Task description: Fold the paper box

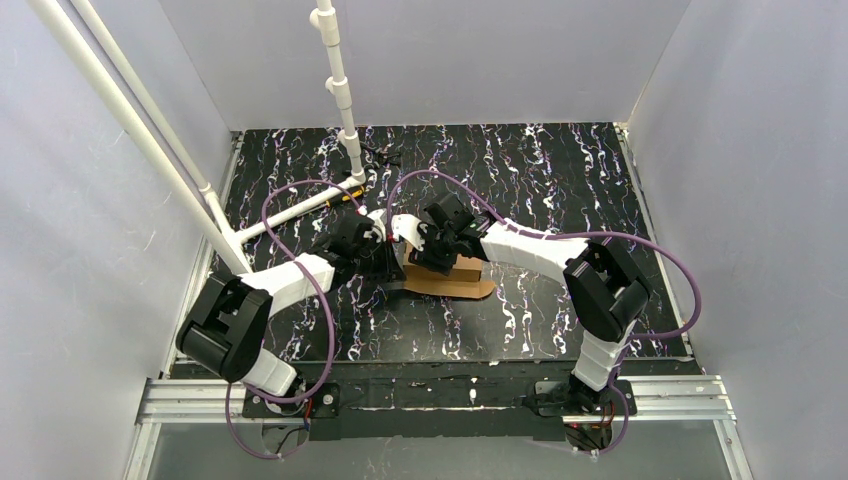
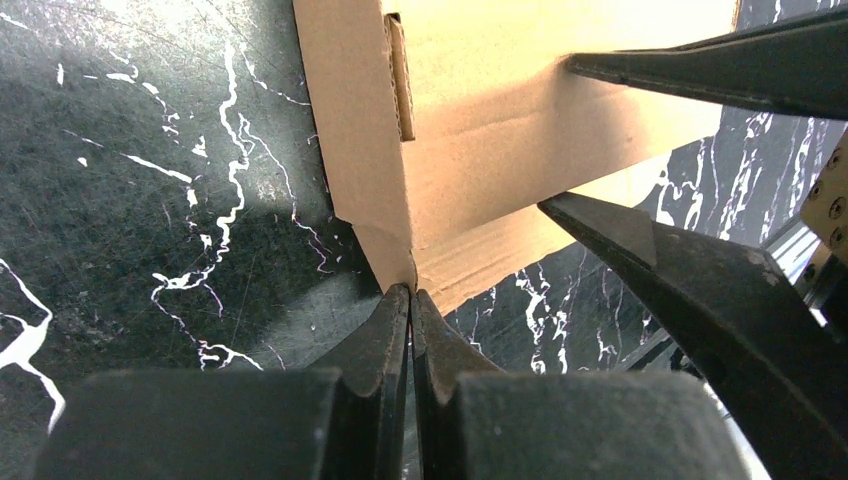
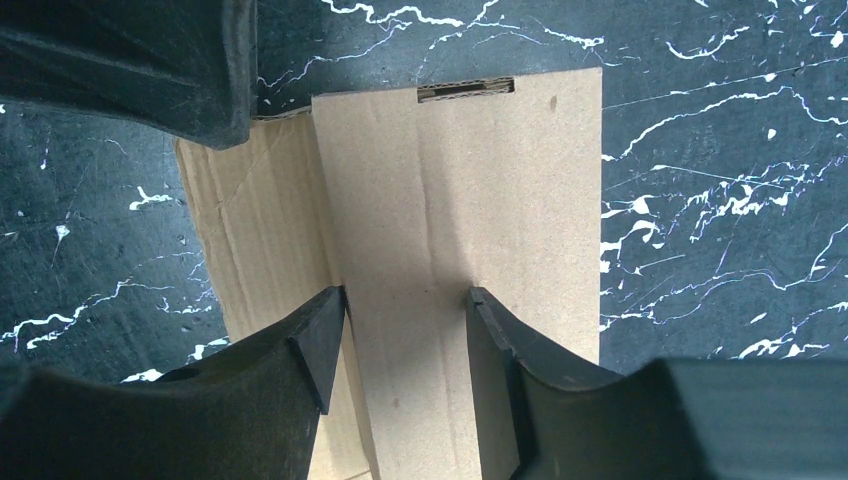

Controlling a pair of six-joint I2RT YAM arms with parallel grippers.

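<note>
The paper box (image 1: 462, 281) is a brown cardboard piece, partly folded, lying mid-table between my two grippers. My left gripper (image 1: 388, 258) is at its left end. In the left wrist view the left gripper (image 2: 410, 292) is shut, and its tips touch the bottom of a crease where a side flap meets a panel of the box (image 2: 480, 130). My right gripper (image 1: 440, 252) is over the box. In the right wrist view the right gripper (image 3: 403, 295) is open, and both fingertips rest on the top panel of the box (image 3: 470, 180), the left one at its edge.
A white pipe frame (image 1: 200, 180) runs across the back left of the black marbled table (image 1: 560, 180), with an upright pipe (image 1: 340, 90) behind the grippers. A small black-and-orange marker (image 1: 345, 196) lies by the pipe's foot. Grey walls enclose three sides.
</note>
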